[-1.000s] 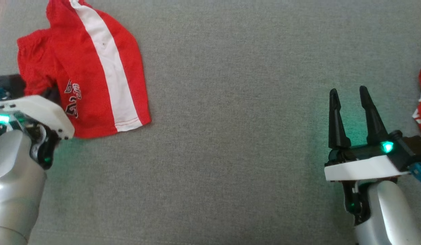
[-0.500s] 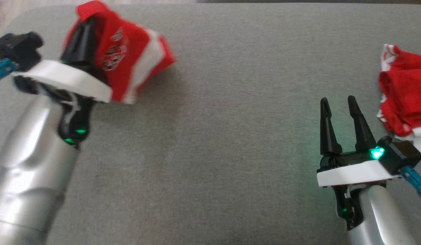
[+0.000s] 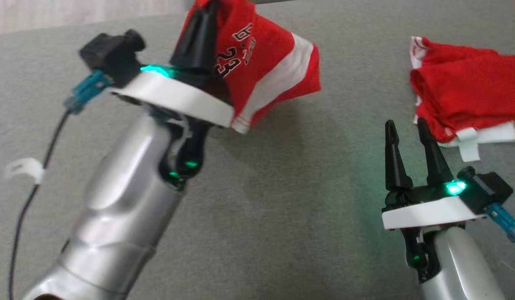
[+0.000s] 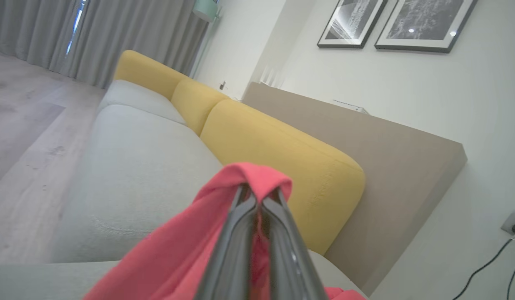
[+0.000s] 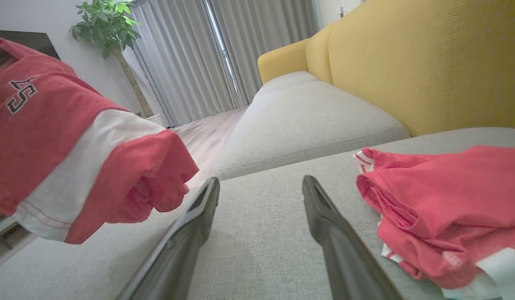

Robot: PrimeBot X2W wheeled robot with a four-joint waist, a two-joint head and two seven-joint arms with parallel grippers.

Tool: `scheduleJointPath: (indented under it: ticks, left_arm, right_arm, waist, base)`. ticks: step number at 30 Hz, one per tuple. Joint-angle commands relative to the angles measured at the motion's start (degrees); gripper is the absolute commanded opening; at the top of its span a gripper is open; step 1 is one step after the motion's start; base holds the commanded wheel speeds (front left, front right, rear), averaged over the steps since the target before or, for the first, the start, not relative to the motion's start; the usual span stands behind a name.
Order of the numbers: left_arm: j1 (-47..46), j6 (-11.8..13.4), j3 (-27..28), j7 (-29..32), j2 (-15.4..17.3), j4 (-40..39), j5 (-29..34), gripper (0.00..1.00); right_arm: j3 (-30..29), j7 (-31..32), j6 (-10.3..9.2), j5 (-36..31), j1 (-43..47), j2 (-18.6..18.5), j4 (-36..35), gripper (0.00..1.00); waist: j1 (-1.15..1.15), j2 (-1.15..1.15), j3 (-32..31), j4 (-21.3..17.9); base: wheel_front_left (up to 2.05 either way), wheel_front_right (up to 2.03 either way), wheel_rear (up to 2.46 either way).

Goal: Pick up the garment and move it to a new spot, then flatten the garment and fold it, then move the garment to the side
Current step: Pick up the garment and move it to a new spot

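Rising garment (image 3: 266, 62) in left claw (image 4: 259, 194)

The left forearm (image 3: 116, 225) and right forearm (image 3: 461, 266) are smooth, rounded silver shells. Each ends in a flat white collar plate (image 3: 174, 98) beneath black housing with green lights (image 3: 455, 187). The left gripper (image 4: 257, 199) and right gripper (image 3: 405, 123) have long, tapered black fingers. A teal plug (image 3: 84, 89) and a thin black cable (image 3: 32, 196) with a white tie (image 3: 24, 168) leave the left wrist's black camera block (image 3: 111, 56).

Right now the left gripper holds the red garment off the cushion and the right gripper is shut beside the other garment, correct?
No: the right gripper is open, per the right wrist view. The left gripper does hold the red garment.
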Motion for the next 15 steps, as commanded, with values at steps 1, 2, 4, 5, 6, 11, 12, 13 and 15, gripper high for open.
scheduleJointPath:
  ticks: [1, 2, 4, 5, 6, 11, 12, 13, 15]
  left_arm:
    - [-4.2, 0.4, 1.1, -0.9, 0.1, -1.8, 1.1, 0.00]
    - [-4.6, 0.6, 0.4, -1.3, -0.6, -1.3, 1.8, 0.00]
    - [-5.1, 1.1, -0.9, -2.0, -1.8, 0.7, 2.9, 0.00]
    - [-5.3, 1.2, -1.8, -2.3, -2.1, 2.1, 3.8, 0.27]
    - [-5.3, 1.3, -2.4, -2.8, -2.4, 3.4, 4.5, 0.93]
    - [-3.2, 0.4, -5.1, -5.0, -3.3, 8.3, 5.5, 1.00]
    - [-2.6, 0.2, -5.3, -5.7, -3.2, 8.8, 5.7, 1.00]
    - [-1.9, 0.0, -5.4, -6.5, -2.7, 9.3, 5.9, 1.00]
    - [-0.1, -0.2, -5.0, -8.0, -1.5, 9.9, 6.2, 1.00]
  right_arm:
    - [1.5, -0.6, -0.04, 0.6, -1.4, -0.2, -2.1, 1.00]
    - [1.7, -0.6, -0.04, 0.8, -1.5, -0.2, -2.1, 1.00]
    - [1.9, -0.6, -0.04, 1.2, -1.8, -0.2, -2.1, 1.00]
    - [2.1, -0.6, -0.04, 1.3, -1.9, -0.2, -2.1, 1.00]
    - [2.2, -0.6, -0.04, 1.5, -2.0, -0.2, -2.2, 1.00]
    - [1.7, -0.6, -0.04, 1.7, -1.8, -0.2, -2.6, 1.00]
    - [1.4, -0.6, -0.04, 1.7, -1.6, -0.2, -2.6, 1.00]
    - [1.2, -0.6, -0.04, 1.6, -1.4, -0.2, -2.6, 1.00]
    - [0.9, -0.6, -0.04, 1.4, -1.1, -0.2, -2.7, 1.00]
  waist:
    - [0.00, 0.00, 0.5, -1.7]
    - [0.00, 0.00, 0.6, -2.2]
    - [0.00, 0.00, 0.8, -3.1]
    - [0.00, 0.00, 0.9, -3.5]
    - [0.00, 0.00, 1.0, -3.9]
    - [0.00, 0.00, 1.1, -4.2]
    - [0.00, 0.00, 1.0, -3.9]
    - [0.00, 0.00, 0.9, -3.6]
    - [0.00, 0.00, 0.5, -2.8]
  base:
    - [0.00, 0.00, 0.00]
    - [0.00, 0.00, 0.00]
    - [0.00, 0.00, 0.00]
    - [0.00, 0.00, 0.00]
    - [0.00, 0.00, 0.00]
    - [0.00, 0.00, 0.00]
    - [0.00, 0.00, 0.00]
    - [0.00, 0.00, 0.00]
    - [0.00, 0.00, 0.00]
